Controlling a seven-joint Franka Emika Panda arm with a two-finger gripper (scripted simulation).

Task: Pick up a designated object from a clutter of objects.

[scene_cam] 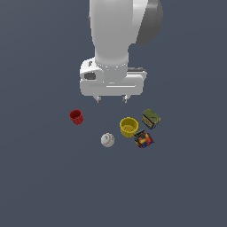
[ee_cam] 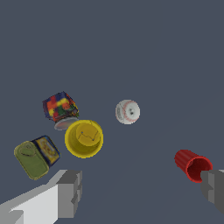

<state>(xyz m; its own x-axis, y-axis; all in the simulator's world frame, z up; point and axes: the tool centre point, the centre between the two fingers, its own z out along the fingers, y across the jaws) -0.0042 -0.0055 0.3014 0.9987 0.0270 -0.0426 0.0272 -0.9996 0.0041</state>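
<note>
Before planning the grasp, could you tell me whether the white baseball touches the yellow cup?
Apart: the wrist view shows bare floor between white baseball and yellow cup.

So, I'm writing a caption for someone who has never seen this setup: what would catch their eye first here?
Probably the big white arm hanging over the scene, its open tool above the dark floor. Next, the bright yellow cup near the middle, with the multicoloured block and olive-green box crowded on the exterior view's right of it. The white baseball and red ribbed cup sit apart on the other side.
</note>
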